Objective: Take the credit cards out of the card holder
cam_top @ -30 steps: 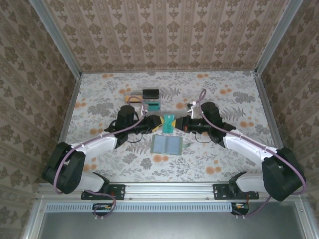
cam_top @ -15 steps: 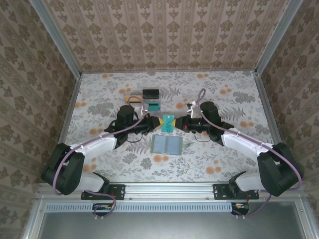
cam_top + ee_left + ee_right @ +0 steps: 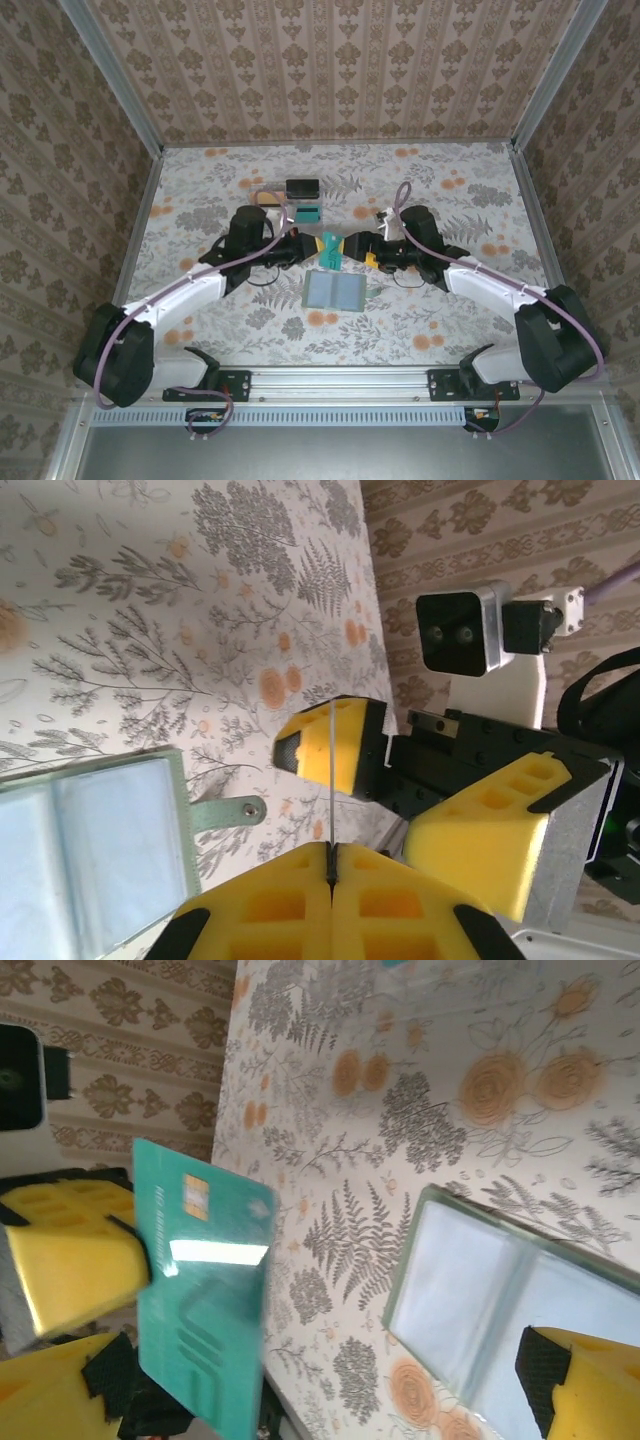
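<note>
Left claw (image 3: 330, 865): clamping teal credit card (image 3: 200, 1290) by one edge, holding it aloft, likely for setting aside; right claw (image 3: 366, 256): standing wide, gripping nothing; card holder (image 3: 338, 291): lying open on desk (image 3: 450, 200) near the claws.

No lettering, number or brand could be read anywhere. The teal card (image 3: 200, 1290) carried a gold chip (image 3: 195, 1196) and a few raised marks lower on its face — too blurred and glare-struck to make out. The card holder (image 3: 500, 1300) showed plain pale pockets, and any marking on the small dark box (image 3: 302, 187) far across the tabletop (image 3: 220, 170) was too small to tell.
</note>
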